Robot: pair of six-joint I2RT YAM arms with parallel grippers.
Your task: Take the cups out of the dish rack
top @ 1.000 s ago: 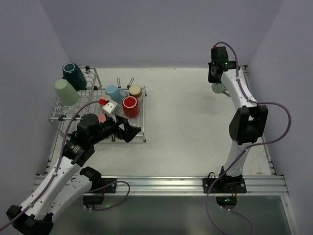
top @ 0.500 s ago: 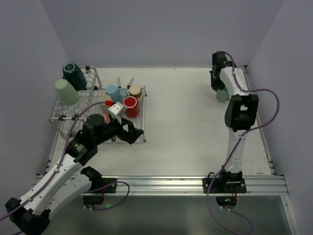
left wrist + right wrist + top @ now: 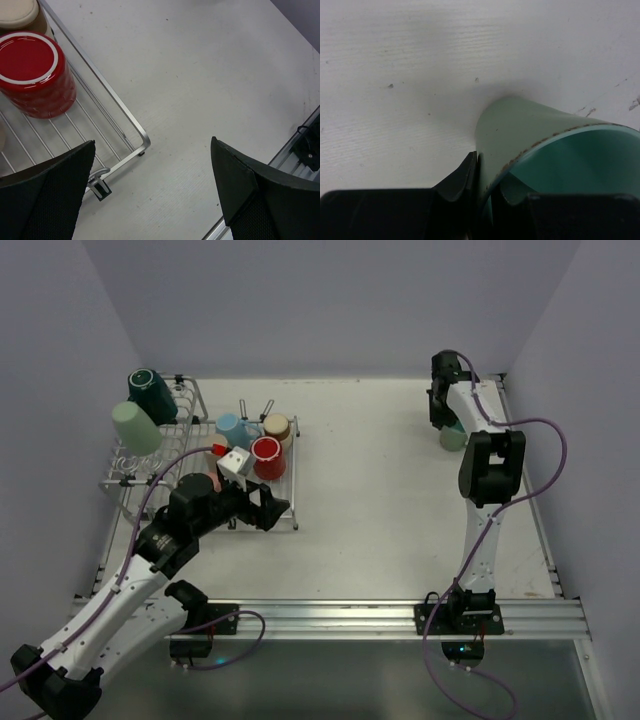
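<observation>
**Left gripper** (image 3: pixel 152 145): fingers spread fully, holding nothing. The near corner of the dish rack (image 3: pixel 116 121) lies directly beneath the gap, closer to the left finger. The red cup (image 3: pixel 32 70) stands on the rack grid ahead of the left finger, apparently base up, touching the beige cup (image 3: pixel 17 12) beyond it.

- Risk: a descending left finger may catch the rack wire and drag the rack.
- Risk: a grip across the red cup's glossy outer wall may slip, or push it into the beige cup.

**Right gripper** (image 3: pixel 482 182): fingers pinched on one wall of a pale green cup (image 3: pixel 530 130), one finger inside, one outside. The cup extends ahead of the fingers, tilted, over the table (image 3: pixel 395 75).

- Risk: releasing before the base sits flat may let the cup tip and roll.
</observation>
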